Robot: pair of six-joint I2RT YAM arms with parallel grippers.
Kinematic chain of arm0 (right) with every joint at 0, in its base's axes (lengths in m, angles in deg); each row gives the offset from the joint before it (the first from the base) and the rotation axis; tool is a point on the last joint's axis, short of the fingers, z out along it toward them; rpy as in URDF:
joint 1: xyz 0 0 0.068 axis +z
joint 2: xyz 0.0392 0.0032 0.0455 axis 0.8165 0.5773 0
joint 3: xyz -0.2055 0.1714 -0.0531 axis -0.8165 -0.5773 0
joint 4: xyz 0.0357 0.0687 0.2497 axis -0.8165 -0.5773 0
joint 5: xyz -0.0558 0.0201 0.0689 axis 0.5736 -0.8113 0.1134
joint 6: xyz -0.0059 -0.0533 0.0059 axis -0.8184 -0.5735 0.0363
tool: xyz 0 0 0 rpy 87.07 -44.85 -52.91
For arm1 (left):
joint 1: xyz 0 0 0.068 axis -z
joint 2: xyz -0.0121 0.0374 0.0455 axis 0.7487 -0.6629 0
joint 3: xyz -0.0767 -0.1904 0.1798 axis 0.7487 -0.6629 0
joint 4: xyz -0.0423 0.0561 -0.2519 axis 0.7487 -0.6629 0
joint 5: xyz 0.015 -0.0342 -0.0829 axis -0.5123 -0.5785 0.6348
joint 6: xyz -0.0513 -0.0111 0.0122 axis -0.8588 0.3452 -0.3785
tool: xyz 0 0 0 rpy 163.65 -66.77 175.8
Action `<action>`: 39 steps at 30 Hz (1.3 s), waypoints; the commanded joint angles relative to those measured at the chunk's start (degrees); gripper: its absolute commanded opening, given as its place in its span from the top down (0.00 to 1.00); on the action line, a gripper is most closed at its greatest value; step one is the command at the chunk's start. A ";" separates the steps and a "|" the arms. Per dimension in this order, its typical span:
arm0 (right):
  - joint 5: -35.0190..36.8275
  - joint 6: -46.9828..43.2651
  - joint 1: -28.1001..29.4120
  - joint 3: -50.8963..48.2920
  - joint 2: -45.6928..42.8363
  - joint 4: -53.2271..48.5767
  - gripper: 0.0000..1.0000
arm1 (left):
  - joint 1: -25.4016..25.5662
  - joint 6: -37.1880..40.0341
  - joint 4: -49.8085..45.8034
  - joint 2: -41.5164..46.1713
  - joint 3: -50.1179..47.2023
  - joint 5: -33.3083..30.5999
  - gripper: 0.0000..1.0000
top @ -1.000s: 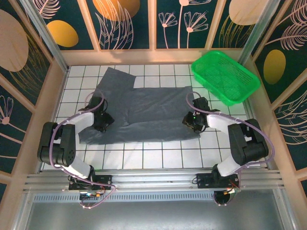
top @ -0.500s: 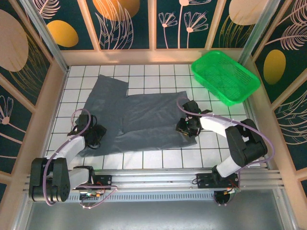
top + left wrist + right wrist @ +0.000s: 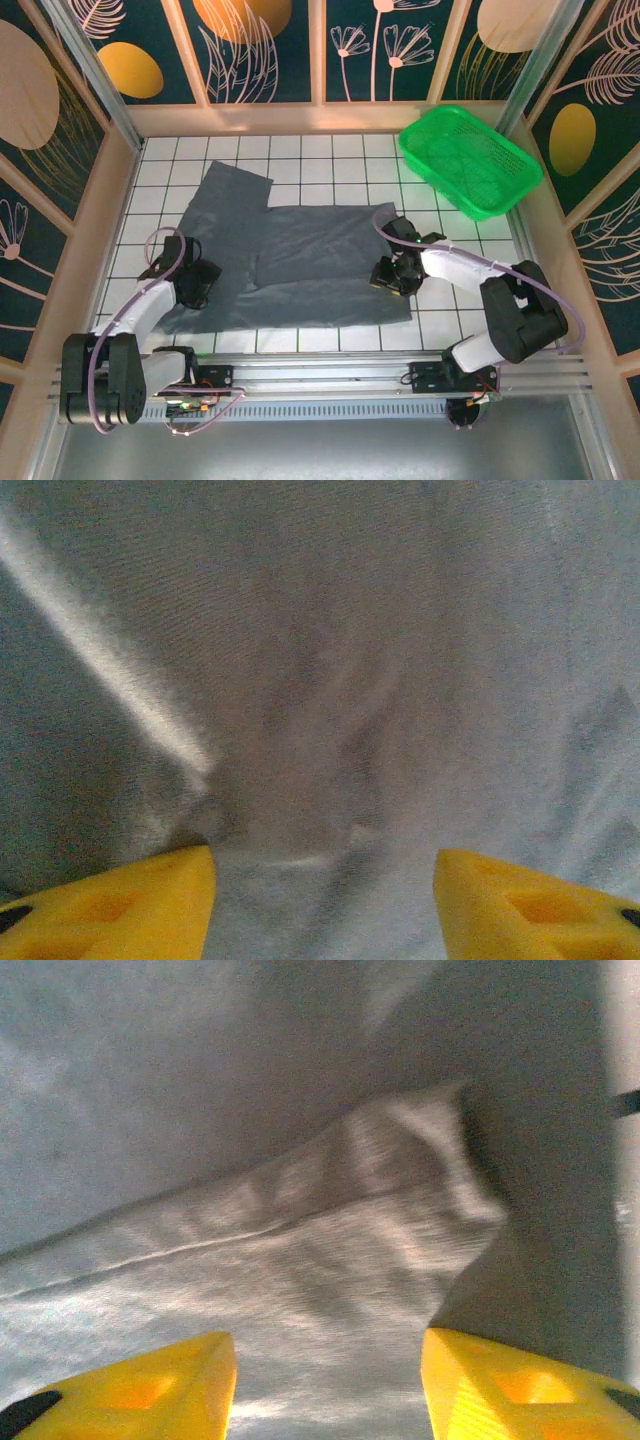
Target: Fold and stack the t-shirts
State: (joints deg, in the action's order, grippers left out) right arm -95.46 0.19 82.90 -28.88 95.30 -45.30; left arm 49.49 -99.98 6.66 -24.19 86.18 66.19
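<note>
Grey t-shirt (image 3: 300, 262), bare tiles (image 3: 330, 160) beyond edges

We see 2 arms, the left arm (image 3: 140, 308) and the right arm (image 3: 460, 265), each with white links between bulky black joints. A thin lilac cable (image 3: 163, 234) loops along each. The left gripper (image 3: 195, 283) and right gripper (image 3: 395, 272) have black bodies and bright yellow fingers (image 3: 110, 905) with moulded hollows and a black patch near the outer edge.
</note>
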 commanded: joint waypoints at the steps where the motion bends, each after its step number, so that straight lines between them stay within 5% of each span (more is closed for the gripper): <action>1: 10.75 -0.63 -1.28 5.74 -1.90 -2.52 0.44 | -0.49 1.59 -2.50 -5.16 9.12 0.38 0.31; 10: 6.43 -7.23 -7.37 15.46 5.04 17.13 0.43 | -0.49 13.61 -2.69 -35.39 47.18 -4.42 0.38; 16: 2.52 -9.90 -9.86 24.05 10.94 15.83 0.45 | -0.66 20.20 -9.44 -59.70 75.94 -9.13 0.44; 22: 1.51 -7.04 -9.64 19.81 6.75 15.81 0.45 | -0.66 23.01 -8.46 -73.68 95.97 -14.22 0.43; 31: 2.41 -4.79 -9.62 18.41 3.31 13.33 0.45 | -0.66 25.11 -9.64 -84.61 107.56 -22.02 0.35; 39: 1.95 -3.41 -9.65 16.77 2.81 13.49 0.45 | 0.92 24.29 -19.83 -90.35 112.92 -22.39 0.39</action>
State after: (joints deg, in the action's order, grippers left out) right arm -93.16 -4.57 73.15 -10.94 100.06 -31.16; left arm 49.58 -76.06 -5.60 -112.23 197.65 45.08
